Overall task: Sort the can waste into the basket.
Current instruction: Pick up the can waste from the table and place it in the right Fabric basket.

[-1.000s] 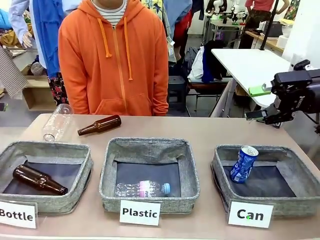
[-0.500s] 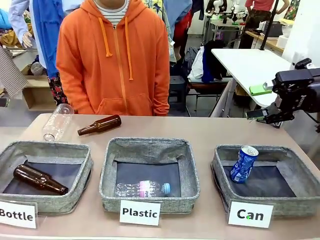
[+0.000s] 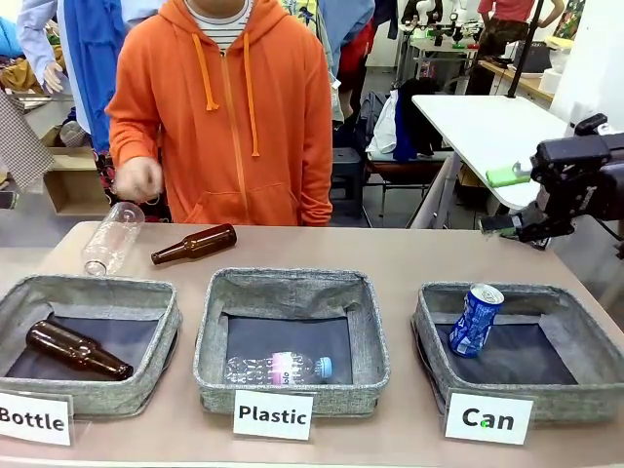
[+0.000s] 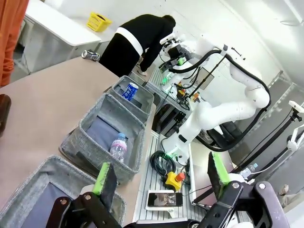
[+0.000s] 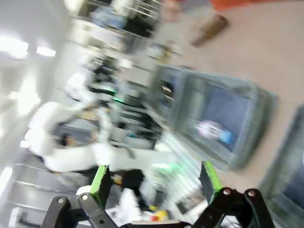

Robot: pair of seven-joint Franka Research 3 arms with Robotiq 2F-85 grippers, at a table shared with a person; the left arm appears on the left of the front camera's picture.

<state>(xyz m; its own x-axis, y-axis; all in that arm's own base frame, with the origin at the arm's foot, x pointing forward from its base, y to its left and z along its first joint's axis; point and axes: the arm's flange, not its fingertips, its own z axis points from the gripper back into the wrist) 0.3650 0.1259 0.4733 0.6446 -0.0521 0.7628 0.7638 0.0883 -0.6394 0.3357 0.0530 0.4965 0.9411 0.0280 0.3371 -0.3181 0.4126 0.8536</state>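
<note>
A blue can with white marks leans upright against the back left wall of the grey basket carded "Can". In the left wrist view that can stands in the farthest basket, and a small dark can with a silver end lies on the table beyond it. My right gripper hangs open and empty above the table's far right corner, behind the basket. The right wrist view is blurred, and the right gripper stands open there. My left gripper is open with nothing between its fingers.
The middle basket, carded "Plastic", holds a clear bottle. The left basket, carded "Bottle", holds a brown bottle. Another brown bottle and a clear bottle lie on the far table. A person's hand hovers above the clear one.
The person's hand has come into view above the clear bottle on the far left. My right gripper has barely shifted and is still open.
</note>
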